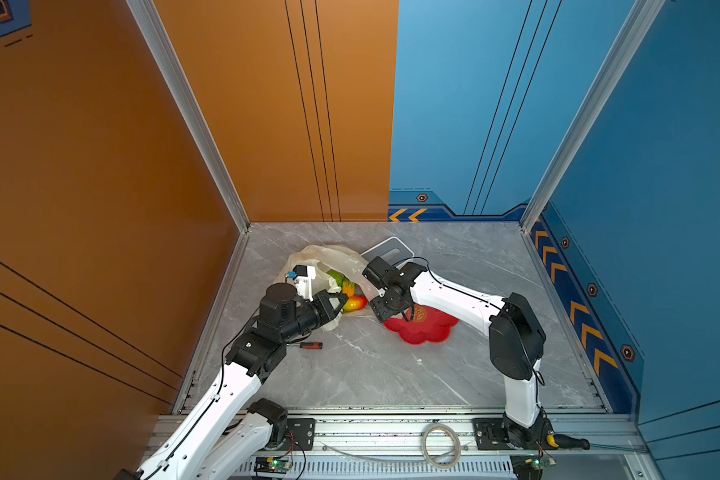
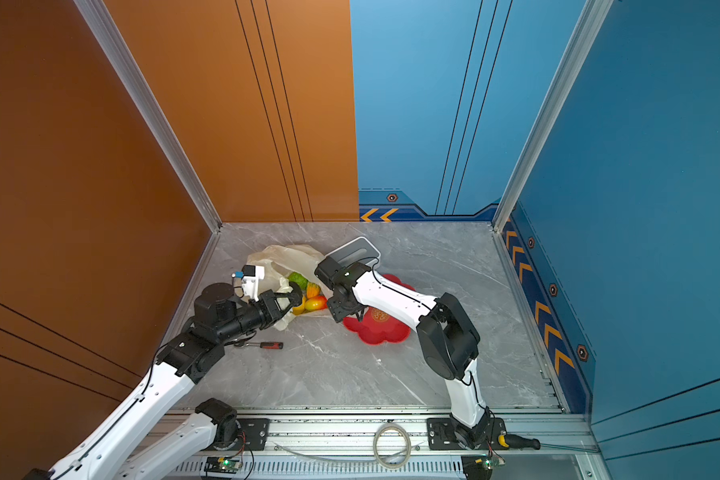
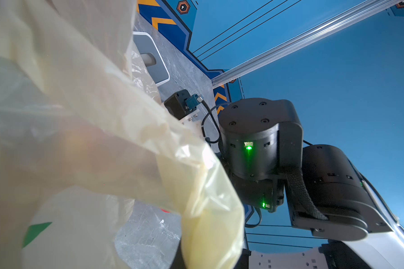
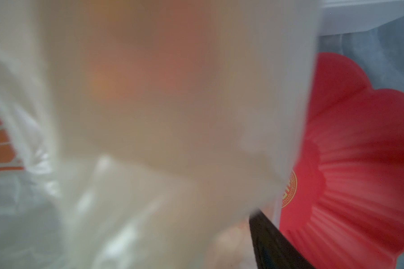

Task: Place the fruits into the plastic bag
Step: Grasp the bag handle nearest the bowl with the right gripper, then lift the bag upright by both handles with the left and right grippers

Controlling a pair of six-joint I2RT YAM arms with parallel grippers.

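L gripper clenched, looks pinched on rim of plastic bag. My read: it holds mouth up & open so stuff can go in. Bag lies crumpled on table, left of centre. Fruits sit in its mouth: green, orange, red-yellow visible. R gripper at mouth's right edge, just above red dish. R wrist cam smothered by film, so can't tell whether it's closing or grasping anything.

Your tally of things, kind by kind
You had one plastic bag, four fruits showing (one green, one orange, one yellow, one red-orange), one red dish, one white-grey box and one ratchet wrench.
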